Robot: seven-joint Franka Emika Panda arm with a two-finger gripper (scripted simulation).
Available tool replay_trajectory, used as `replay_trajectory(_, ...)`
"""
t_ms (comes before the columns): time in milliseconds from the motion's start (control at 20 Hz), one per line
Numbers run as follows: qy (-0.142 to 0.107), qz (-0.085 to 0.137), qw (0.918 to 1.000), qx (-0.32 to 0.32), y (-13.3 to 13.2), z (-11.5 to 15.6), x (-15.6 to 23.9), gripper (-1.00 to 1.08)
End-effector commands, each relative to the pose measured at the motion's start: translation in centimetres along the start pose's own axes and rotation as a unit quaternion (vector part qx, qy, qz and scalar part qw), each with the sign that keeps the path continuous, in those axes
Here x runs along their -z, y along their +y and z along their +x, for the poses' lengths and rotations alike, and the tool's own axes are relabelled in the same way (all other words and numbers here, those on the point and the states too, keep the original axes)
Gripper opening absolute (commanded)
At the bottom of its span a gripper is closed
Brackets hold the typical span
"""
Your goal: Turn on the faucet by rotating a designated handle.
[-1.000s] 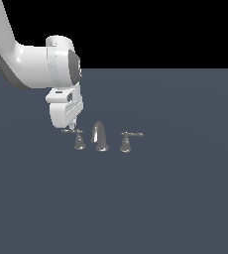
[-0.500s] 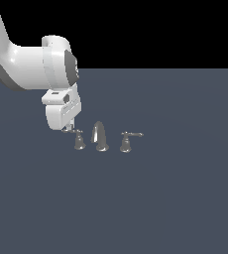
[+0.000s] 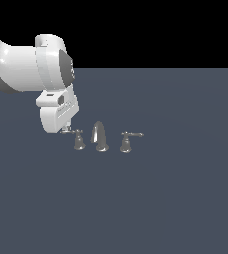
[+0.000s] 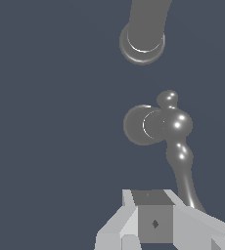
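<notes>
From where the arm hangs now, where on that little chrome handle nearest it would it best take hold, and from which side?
Probably the thin lever, near its free end, not the flared bell base, which looks too round and slippery. The lever lies flat, pointing toward the end effector, so coming down from above with a finger either side, or pushing it sideways, should suit the handle.
</notes>
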State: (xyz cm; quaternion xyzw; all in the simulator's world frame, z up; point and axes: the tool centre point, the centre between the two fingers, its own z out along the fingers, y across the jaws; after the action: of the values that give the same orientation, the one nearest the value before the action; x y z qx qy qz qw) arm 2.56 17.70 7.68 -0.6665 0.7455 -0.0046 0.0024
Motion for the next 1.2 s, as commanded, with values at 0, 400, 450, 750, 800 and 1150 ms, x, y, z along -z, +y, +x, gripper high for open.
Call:
replay_trajectory(0,0.000,-0.002,1.0000,0.001,0.8,0.1,0.0,-1.00)
replay_trajectory(400,-0.001,-0.004,1.0000,0.003,3.3,0.3,0.0,-1.00)
replay_trajectory(450,-0.001,-0.004,1.0000,0.003,3.6,0.4,0.0,-1.00)
replay_trajectory(750,0.003,0.006,1.0000,-0.001,3.5,1.2,0.0,-1.00)
replay_trajectory(800,0.003,0.005,1.0000,-0.001,3.7,1.5,0.0,-1.00)
replay_trajectory(1150,0.000,-0.001,1.0000,0.002,5.6,3.2,0.0,-1.00)
